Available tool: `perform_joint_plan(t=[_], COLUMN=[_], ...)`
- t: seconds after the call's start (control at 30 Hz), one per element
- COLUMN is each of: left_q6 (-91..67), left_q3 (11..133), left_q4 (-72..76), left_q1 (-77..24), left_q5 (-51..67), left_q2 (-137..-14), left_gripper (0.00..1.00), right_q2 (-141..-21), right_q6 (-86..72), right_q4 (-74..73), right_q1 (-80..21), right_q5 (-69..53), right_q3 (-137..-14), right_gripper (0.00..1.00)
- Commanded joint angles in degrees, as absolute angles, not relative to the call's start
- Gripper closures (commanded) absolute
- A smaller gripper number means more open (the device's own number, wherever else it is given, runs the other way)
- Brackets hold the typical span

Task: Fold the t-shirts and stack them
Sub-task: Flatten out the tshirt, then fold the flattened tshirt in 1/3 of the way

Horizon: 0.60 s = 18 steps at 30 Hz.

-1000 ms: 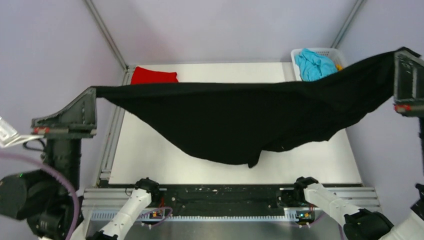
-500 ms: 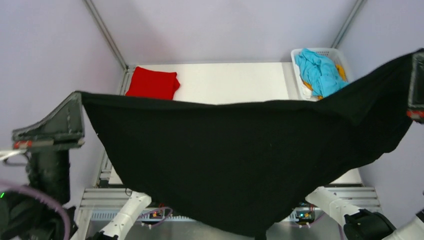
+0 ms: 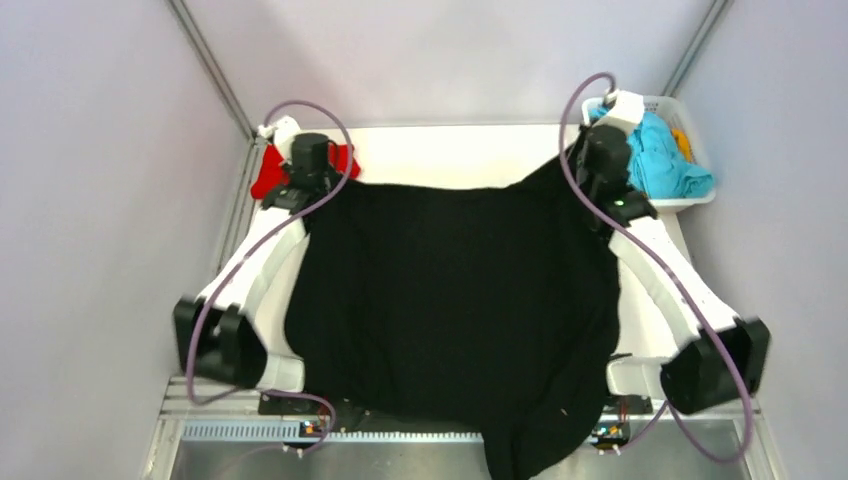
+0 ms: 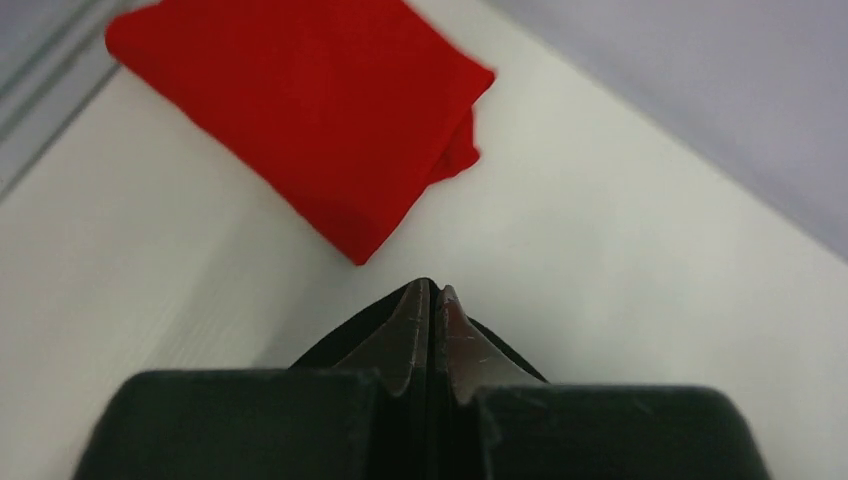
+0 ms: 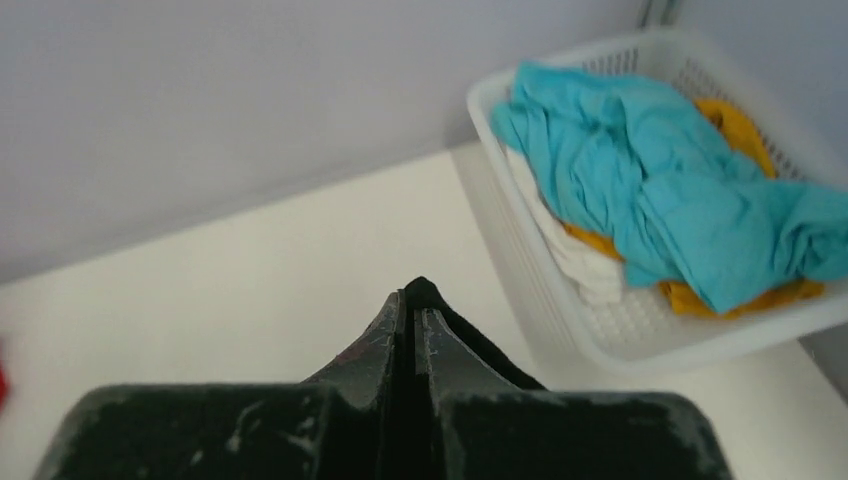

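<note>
- Both arms reach far across the table, elbows splayed outward. The left claw and right claw are each clenched on a far corner of the black shirt.
- The one black shirt is held spread in the air over mid-table, its near hem hanging over the near edge.
- One folded red shirt lies far left, just beyond the left claw.
- One basket, far right, holds blue, orange and white cloth.
- Bare table shows along the far edge.

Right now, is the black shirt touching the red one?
Apart. In the left wrist view, bare table lies between the red shirt and the corner of the black shirt pinched in the left jaws.
</note>
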<state>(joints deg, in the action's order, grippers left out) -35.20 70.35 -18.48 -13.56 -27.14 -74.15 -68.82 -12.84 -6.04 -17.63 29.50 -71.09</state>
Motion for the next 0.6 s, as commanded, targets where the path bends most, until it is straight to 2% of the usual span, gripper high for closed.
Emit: perform_joint_plan(t=[0.0,0.13,0.27,0.37,0.57], left_q6=[-40.27,-41.88,-42.59,-42.56,-41.79], left_q3=[72.78,81.04,94.35,99.88,100.79], left_q4=[-13.95,-15.26,-20.59,-23.59,-22.13], left_q1=[-10.48,-8.95,-6.67,-5.80,-3.95], left_q5=[-25.94,-21.34,-15.43,-15.39,-13.99], left_q2=[-88.29,-106.63,-121.67,-126.54,-127.65], left_gripper=[1.00,1.00,1.00,1.00,1.00], right_q2=[-77.18,-91.25,-104.97,-110.92,-114.96], right_q6=[-18.28,-20.59,-20.11,-21.04,-20.30], right_q4=[9.11,12.55,11.73,10.81,7.09], right_q1=[-13.09,-12.41,-12.24,-12.08,-11.99], right_q5=[27.67,24.84,23.98,22.58,23.24], right_q3=[-64.32,-63.57,-69.47,-74.35,-80.97], right_gripper=[1.00,1.00,1.00,1.00,1.00])
